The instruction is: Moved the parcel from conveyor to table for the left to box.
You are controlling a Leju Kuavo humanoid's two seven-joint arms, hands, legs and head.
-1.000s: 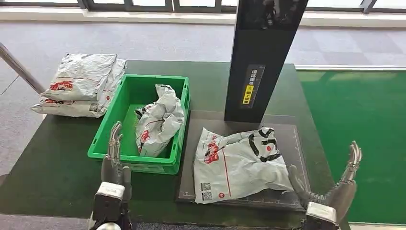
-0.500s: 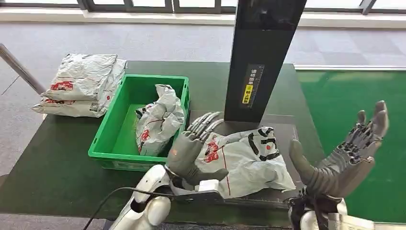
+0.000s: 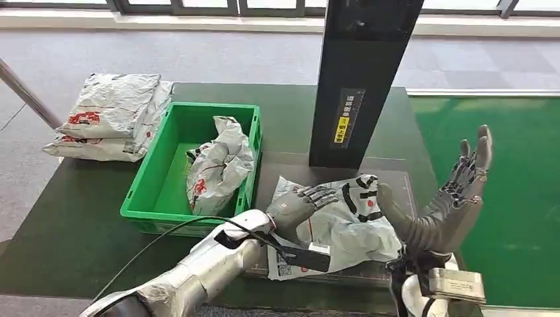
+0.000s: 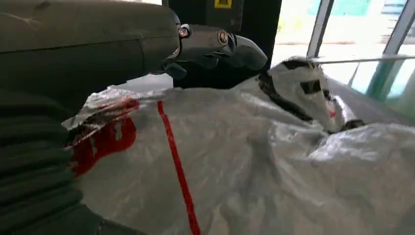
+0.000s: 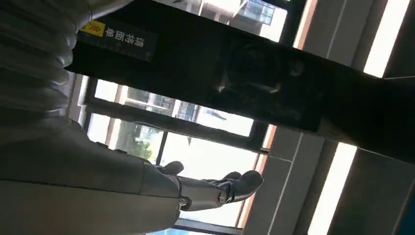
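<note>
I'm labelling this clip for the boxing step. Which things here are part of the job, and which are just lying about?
Part of the job:
- white parcel on the dark mat
- left hand, resting on that parcel
- right hand, raised and open
- green crate, one parcel inside

Lying about:
- stacked parcels at the table's far left
- black scanner column

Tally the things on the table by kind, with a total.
Parcels: 4 — one on the scale pad, one in the bin, two stacked at the far left
Green bin: 1
Black scanner post: 1
Total: 6
</note>
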